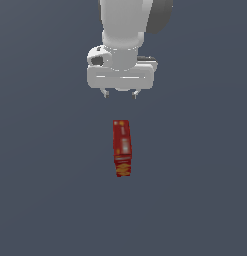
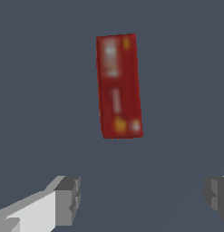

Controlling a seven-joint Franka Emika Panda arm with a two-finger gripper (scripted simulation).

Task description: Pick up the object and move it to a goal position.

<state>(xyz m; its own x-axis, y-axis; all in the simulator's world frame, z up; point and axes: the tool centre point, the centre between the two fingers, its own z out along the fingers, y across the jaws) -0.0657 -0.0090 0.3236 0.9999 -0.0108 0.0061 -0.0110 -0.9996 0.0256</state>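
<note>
box (image 1: 122, 148): red, narrow, long; lies on the grey floor (image 1: 40, 200), nearest the exterior camera, long axis running away from it. Orange-yellow print at the near end, pale patch mid-face. Nothing touches it.
box, wrist view (image 2: 119, 85): slightly tilted; pale blurs and small yellow marks, print too blurred to read.
gripper (image 1: 120, 93): white, pointing down, beyond the box and well apart from it. Jaws spread wide, nothing between them.
fingers (image 2: 68, 200): grey pads at both edges of the wrist view, bare floor between; box is outside the gap.
arm (image 1: 126, 25): white with a dark grey part, behind the gripper, runs out of the top edge.
</note>
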